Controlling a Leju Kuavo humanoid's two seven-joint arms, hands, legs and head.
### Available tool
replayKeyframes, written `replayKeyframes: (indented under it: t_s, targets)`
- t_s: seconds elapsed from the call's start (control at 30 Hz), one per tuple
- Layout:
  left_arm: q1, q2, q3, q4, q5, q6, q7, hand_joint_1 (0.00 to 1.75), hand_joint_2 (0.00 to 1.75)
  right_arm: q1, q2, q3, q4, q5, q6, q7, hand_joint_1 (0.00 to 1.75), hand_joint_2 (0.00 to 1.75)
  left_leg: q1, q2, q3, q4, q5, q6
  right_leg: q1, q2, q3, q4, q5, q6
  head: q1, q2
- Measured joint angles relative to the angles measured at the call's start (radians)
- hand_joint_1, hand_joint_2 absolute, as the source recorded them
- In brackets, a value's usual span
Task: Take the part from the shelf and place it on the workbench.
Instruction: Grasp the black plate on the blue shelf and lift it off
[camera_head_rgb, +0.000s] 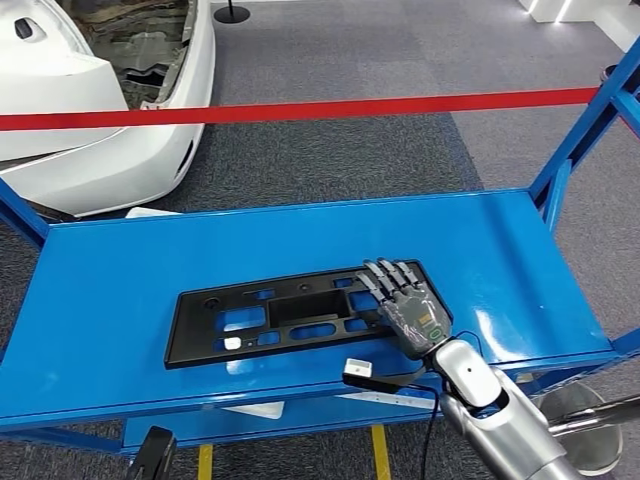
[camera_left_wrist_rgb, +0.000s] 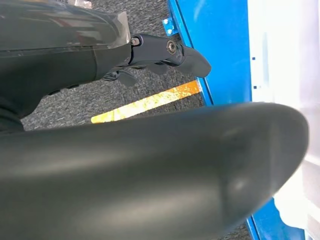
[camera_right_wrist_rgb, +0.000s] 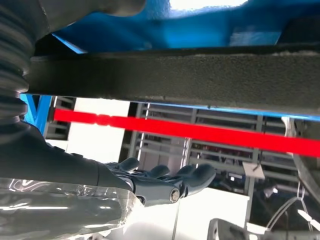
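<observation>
Right hand (camera_head_rgb: 404, 305) lies over the right end of the black part (camera_head_rgb: 287, 315), palm down, fingers stretched out flat and slightly apart across its top. From the head view I cannot tell whether the thumb is hooked under the edge, so whether the hand grips the part or only rests on it is unclear. The right wrist view shows the dark fingers (camera_right_wrist_rgb: 177, 180) extended side by side, with the edge of the part (camera_right_wrist_rgb: 188, 75) running as a dark textured bar beside them.

The part is a long, flat black plate with several rectangular cut-outs. It lies flat on the blue surface (camera_head_rgb: 113, 290), roughly in the middle, its long side running along the length of the surface and angled a little.

The left hand (camera_left_wrist_rgb: 166, 52) hangs low beside the blue frame, above grey carpet (camera_left_wrist_rgb: 75, 102) with a yellow floor stripe (camera_left_wrist_rgb: 147, 102). Its dark fingers are held loosely straight with nothing in them.

A red barrier tape (camera_head_rgb: 302, 110) stretches across the scene beyond the surface. Farther off, on the left, stands a white car body (camera_head_rgb: 98, 120) on the carpet. A small white and black module (camera_head_rgb: 362, 372) with a cable sits near the right wrist at the front edge of the surface.
</observation>
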Motion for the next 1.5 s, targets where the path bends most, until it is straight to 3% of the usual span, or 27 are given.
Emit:
replayKeyframes:
  t_s: [0.17, 0.43, 0.53, 0.6, 0.63, 0.73, 0.77, 1.3, 1.5]
  targets:
    - [-0.002, 0.000, -0.004, 0.000, -0.001, 0.001, 0.005, 0.00, 0.00, -0.011, 0.012, 0.001, 0.061, 0.061, -0.070, 0.005, 0.00, 1.75, 0.000, 0.000, 0.001, 0.000, 0.000, 0.000, 0.000, 0.000, 0.001, 0.000, 0.000, 0.000, 0.000, 0.000]
    - [-0.003, 0.000, -0.007, 0.000, -0.003, 0.002, 0.007, 0.00, 0.00, -0.050, 0.026, 0.000, 0.130, 0.073, -0.068, 0.005, 0.06, 1.75, 0.000, 0.000, 0.005, 0.000, 0.000, 0.000, 0.000, 0.000, 0.005, 0.000, 0.000, 0.000, 0.000, 0.000]
    - [-0.003, 0.000, -0.007, 0.000, -0.003, 0.002, 0.007, 0.00, 0.00, -0.056, 0.028, 0.000, 0.138, 0.067, -0.066, 0.005, 0.37, 1.75, 0.000, 0.000, 0.006, 0.000, 0.000, 0.000, 0.000, 0.000, 0.006, 0.000, 0.000, 0.000, 0.000, 0.000]
    - [-0.003, 0.000, -0.007, 0.000, -0.003, 0.002, 0.007, 0.00, 0.00, -0.057, 0.028, -0.001, 0.139, 0.066, -0.066, 0.005, 0.49, 1.75, 0.000, 0.000, 0.006, 0.000, 0.000, 0.000, 0.000, 0.000, 0.006, 0.000, 0.000, 0.000, 0.000, 0.000]
    - [-0.003, 0.000, -0.007, 0.000, -0.002, 0.003, 0.007, 0.00, 0.00, -0.058, 0.028, -0.001, 0.140, 0.065, -0.064, 0.005, 0.72, 1.75, 0.000, 0.000, 0.006, 0.000, 0.000, 0.000, 0.000, 0.000, 0.006, 0.000, 0.000, 0.000, 0.000, 0.000]
    - [-0.002, 0.000, -0.007, 0.000, 0.000, 0.005, 0.006, 0.00, 0.00, -0.058, 0.027, -0.012, 0.150, 0.053, -0.054, 0.010, 1.65, 1.75, 0.000, 0.000, 0.007, 0.000, 0.000, 0.000, 0.000, 0.000, 0.007, 0.000, 0.000, 0.000, 0.000, 0.000]
    - [-0.001, 0.000, -0.007, 0.000, 0.000, 0.005, 0.006, 0.00, 0.00, -0.056, 0.026, -0.018, 0.152, 0.049, -0.052, 0.015, 1.75, 1.75, 0.000, 0.000, 0.007, 0.000, 0.000, 0.000, 0.000, 0.000, 0.007, 0.000, 0.000, 0.000, 0.000, 0.000]
    - [0.003, 0.000, -0.007, 0.000, 0.000, 0.005, 0.006, 0.00, 0.00, -0.033, 0.011, -0.074, 0.151, 0.026, -0.065, 0.022, 1.75, 1.75, 0.000, -0.001, 0.005, 0.000, 0.000, 0.000, 0.000, 0.000, 0.006, 0.000, 0.000, 0.000, 0.000, 0.000]
    - [0.003, 0.000, -0.007, 0.000, 0.001, 0.007, 0.006, 0.00, 0.00, -0.003, 0.002, -0.095, 0.121, 0.047, -0.120, 0.016, 1.75, 1.75, 0.000, -0.001, 0.005, 0.000, 0.000, 0.000, 0.000, -0.001, 0.005, 0.000, 0.000, 0.000, 0.000, 0.000]
